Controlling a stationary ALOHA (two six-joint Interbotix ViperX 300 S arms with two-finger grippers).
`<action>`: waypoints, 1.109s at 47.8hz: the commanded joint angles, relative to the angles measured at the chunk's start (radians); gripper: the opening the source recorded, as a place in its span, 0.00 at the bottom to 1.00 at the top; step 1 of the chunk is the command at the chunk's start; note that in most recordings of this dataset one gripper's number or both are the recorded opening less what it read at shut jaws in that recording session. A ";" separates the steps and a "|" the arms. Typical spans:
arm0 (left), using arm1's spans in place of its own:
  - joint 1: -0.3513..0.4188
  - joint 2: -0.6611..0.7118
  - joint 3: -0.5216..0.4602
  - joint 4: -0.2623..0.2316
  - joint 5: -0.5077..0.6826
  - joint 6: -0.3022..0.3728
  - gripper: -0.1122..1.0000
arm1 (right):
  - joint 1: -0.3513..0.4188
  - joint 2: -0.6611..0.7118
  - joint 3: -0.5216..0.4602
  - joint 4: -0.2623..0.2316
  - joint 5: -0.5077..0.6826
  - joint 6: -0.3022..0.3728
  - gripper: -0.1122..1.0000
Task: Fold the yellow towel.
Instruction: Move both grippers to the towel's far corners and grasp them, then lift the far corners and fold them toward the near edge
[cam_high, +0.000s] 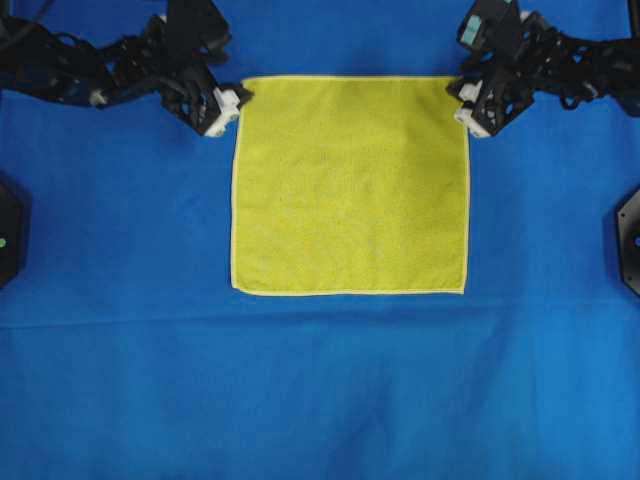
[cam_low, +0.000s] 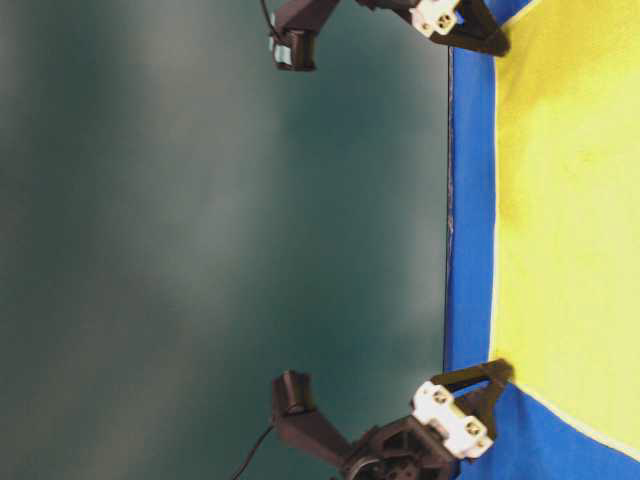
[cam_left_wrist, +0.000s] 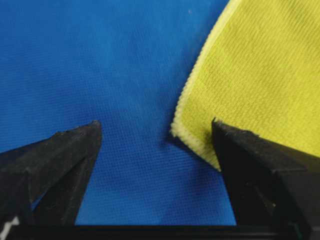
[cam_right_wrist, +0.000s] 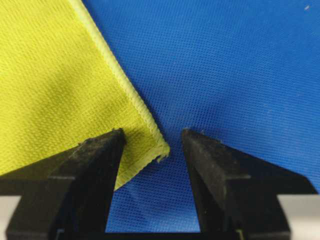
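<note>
Flat on the blue cloth (cam_high: 320, 390) lies the yellow towel (cam_high: 350, 185), unfolded, hems straight. Left gripper (cam_high: 240, 103) and right gripper (cam_high: 455, 103) each straddle a far corner, jaws spread, nothing clamped; bare cloth all round.

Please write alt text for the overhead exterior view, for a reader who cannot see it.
A square yellow towel lies flat and unfolded on a blue cloth. The left pincer and the right pincer, both open, sit at the towel's two top corners.
</note>
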 joint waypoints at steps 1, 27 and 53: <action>0.002 -0.002 -0.026 0.000 -0.008 -0.002 0.85 | -0.008 -0.002 -0.015 -0.002 -0.012 0.002 0.59; -0.028 -0.014 -0.032 0.000 0.083 0.052 0.12 | -0.003 -0.020 -0.003 0.002 -0.008 0.012 0.13; -0.058 -0.176 -0.011 0.000 0.144 0.054 0.12 | 0.008 -0.210 0.049 0.021 0.040 0.017 0.13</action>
